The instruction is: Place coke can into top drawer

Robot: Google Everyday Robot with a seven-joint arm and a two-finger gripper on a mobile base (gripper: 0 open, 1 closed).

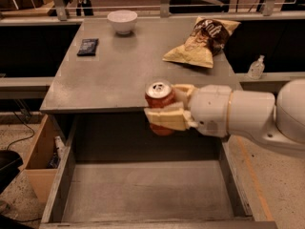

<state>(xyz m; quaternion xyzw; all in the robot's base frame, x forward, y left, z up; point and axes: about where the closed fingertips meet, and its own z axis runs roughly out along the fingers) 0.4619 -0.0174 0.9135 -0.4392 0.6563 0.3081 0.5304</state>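
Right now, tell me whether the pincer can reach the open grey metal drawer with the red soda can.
Probably yes. The pincer, shut on the red soda can, hangs at the front edge of the grey tabletop, above the open grey metal drawer, whose flat bottom lies bare; nothing stands between.

The big white arm sticks out from the right side and lies flat, pointing left. Its gripper is just past the front edge of the table, near the middle. Its tan fingers squeeze the coke can, holding it upright.
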